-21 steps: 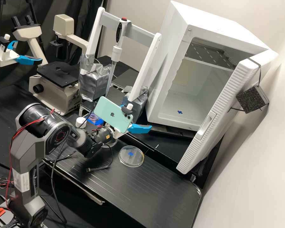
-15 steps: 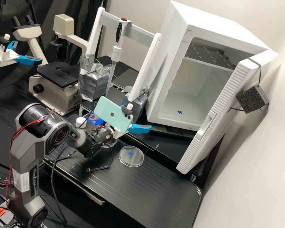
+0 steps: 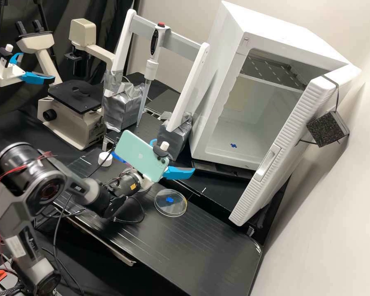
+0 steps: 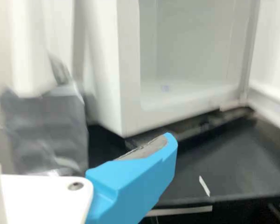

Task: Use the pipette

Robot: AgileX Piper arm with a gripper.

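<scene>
My gripper (image 3: pixel 173 157) is open with nothing in it, out over the bench near the silver-wrapped foot (image 3: pixel 174 142) of the white stand (image 3: pixel 189 86), and the pipette (image 3: pixel 151 70) hangs tip-down from the crossbar between the stand's legs. In the way around me: open white cabinet (image 3: pixel 218 49) beside the stand, microscope (image 3: pixel 72 121) on its other side, petri dish (image 3: pixel 170 207) and white cap (image 3: pixel 105 159) on the bench near my arm, mint phone (image 3: pixel 139 154) mounted on me
</scene>
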